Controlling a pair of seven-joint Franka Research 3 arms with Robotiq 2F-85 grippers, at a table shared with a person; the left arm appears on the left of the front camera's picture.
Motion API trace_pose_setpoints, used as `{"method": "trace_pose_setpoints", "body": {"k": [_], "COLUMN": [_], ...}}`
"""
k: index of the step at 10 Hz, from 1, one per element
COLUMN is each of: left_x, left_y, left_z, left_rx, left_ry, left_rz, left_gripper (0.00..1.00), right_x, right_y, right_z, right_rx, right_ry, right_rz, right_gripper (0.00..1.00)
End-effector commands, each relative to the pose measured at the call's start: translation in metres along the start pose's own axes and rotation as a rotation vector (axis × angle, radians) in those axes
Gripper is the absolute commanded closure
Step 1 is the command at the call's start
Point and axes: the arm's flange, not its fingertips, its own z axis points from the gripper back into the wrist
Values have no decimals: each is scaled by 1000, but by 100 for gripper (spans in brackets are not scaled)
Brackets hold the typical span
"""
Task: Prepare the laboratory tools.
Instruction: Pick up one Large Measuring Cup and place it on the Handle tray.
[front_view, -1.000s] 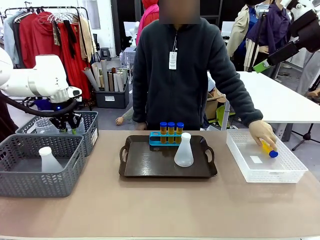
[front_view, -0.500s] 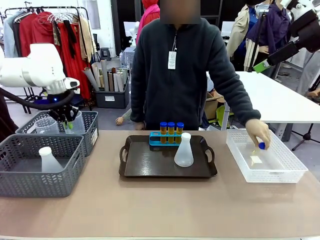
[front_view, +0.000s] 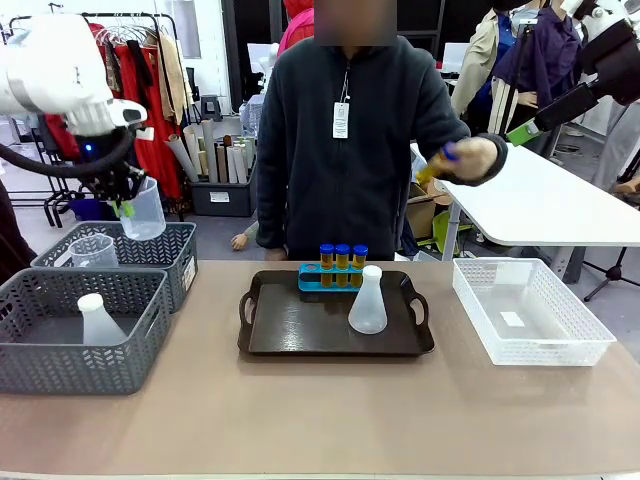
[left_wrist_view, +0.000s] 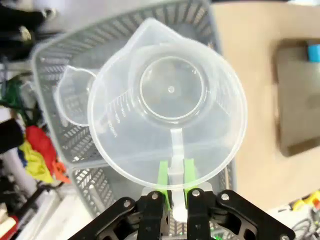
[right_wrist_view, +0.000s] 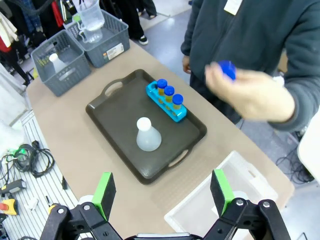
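Observation:
My left gripper (front_view: 126, 206) is shut on the handle of a clear measuring beaker (front_view: 144, 210), which hangs above the far grey basket (front_view: 180, 262). In the left wrist view the green pads (left_wrist_view: 163, 176) pinch the beaker's (left_wrist_view: 170, 105) handle. A second beaker (front_view: 95, 250) stands in that basket. A white conical flask (front_view: 367, 301) and a blue rack with three amber tubes (front_view: 342, 258) sit on the dark tray (front_view: 300, 335). The person's hand holds another blue-capped tube (front_view: 440, 160) in the air. My right gripper (right_wrist_view: 162, 192) is open, high above the table.
Another flask (front_view: 97, 318) lies in the near grey basket (front_view: 80, 360) at the left. A white mesh basket (front_view: 590, 340) stands at the right. The person stands behind the tray. Bare tabletop stretches in front of the tray.
My left gripper closed on the beaker's handle and lifted it out of the far grey basket. The person's hand took a tube from the white basket and raised it.

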Motion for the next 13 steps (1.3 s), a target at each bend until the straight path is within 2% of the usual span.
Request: {"method": "trace_pose_setpoints", "body": {"k": [1,3,5,6,8,9,13], "left_x": [-3,-7,-15,-19,-25,-19,-19], "left_y": [-10,-19,-22,-26,-31,-31,-31], "left_z": [27,51,76,90,110,90,90], "left_rx": [-5,-5,-27,-21,-24,-9,-9], "left_ry": [6,-9,-13,7,-36,-10,-10], "left_rz": [-112,-144,-221,-297,-336,-267,-267], "left_gripper": [100,100,100,100,100,100,100], "right_x": [2,2,2,2,2,2,2], "right_y": [0,0,0,0,0,0,0], "right_z": [0,0,0,0,0,0,0], "right_rx": [20,20,20,20,20,20,20], "right_ry": [-26,-26,-26,-26,-26,-26,-26], "right_rz": [3,3,3,3,3,3,3], "right_gripper": [0,0,0,0,0,0,0]}}
